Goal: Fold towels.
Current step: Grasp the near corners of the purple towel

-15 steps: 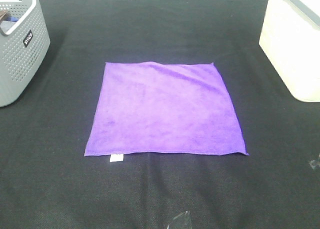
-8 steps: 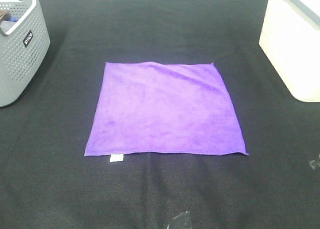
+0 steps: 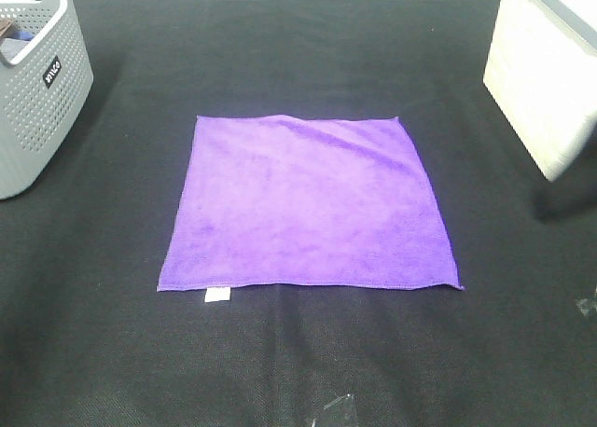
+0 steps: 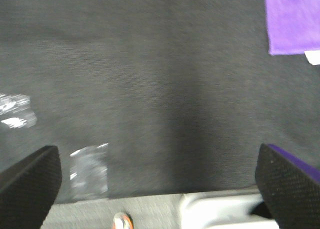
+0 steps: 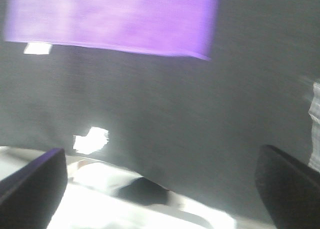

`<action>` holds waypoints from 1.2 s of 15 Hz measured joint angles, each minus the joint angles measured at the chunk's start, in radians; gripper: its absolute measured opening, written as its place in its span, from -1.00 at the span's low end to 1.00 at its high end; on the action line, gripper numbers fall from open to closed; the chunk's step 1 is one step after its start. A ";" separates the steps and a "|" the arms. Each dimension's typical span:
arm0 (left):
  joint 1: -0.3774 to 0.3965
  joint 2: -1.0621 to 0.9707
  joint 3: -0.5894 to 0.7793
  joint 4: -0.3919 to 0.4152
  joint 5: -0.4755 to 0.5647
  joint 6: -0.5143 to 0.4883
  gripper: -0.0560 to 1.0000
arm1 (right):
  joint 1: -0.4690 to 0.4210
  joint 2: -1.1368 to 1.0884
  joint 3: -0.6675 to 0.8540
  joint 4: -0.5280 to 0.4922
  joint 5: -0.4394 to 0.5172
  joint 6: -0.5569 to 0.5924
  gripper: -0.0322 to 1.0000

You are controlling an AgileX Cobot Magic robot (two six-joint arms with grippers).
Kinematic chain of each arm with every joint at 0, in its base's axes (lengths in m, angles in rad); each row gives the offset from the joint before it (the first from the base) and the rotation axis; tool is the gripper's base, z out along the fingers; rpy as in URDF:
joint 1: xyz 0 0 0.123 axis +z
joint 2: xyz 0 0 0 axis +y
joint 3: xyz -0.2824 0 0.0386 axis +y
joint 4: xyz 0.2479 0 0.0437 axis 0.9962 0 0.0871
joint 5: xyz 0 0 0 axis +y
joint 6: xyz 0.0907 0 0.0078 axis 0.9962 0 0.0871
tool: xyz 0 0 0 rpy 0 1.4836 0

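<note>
Towel (image 3: 308, 203) lying flat, unfolded, on bench (image 3: 280, 362). Soft, light, limp; likely sagging when lifted. Pinching near corners looking best. Left end effector (image 4: 159, 184), right end effector (image 5: 160, 184) both hanging spread apart, empty, short of cloth.

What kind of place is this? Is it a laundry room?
Probably a robot practice table: a black cloth tabletop, one purple towel laid flat, a grey basket and a white bin at the sides.

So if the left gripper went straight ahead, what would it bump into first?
Probably the black table: the open left gripper points at it, and the purple towel lies off to one side.
</note>
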 joint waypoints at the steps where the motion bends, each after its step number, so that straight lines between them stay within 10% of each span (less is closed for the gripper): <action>1: 0.000 0.066 -0.024 -0.062 -0.025 0.040 0.95 | 0.000 0.079 -0.027 0.072 -0.011 -0.056 0.94; 7: 0.006 0.407 -0.089 -0.360 -0.088 0.299 0.92 | 0.000 0.340 -0.172 0.181 -0.057 -0.161 0.94; 18: 0.006 0.925 -0.332 -0.549 -0.080 0.392 0.83 | 0.000 0.674 -0.298 0.205 -0.072 -0.227 0.94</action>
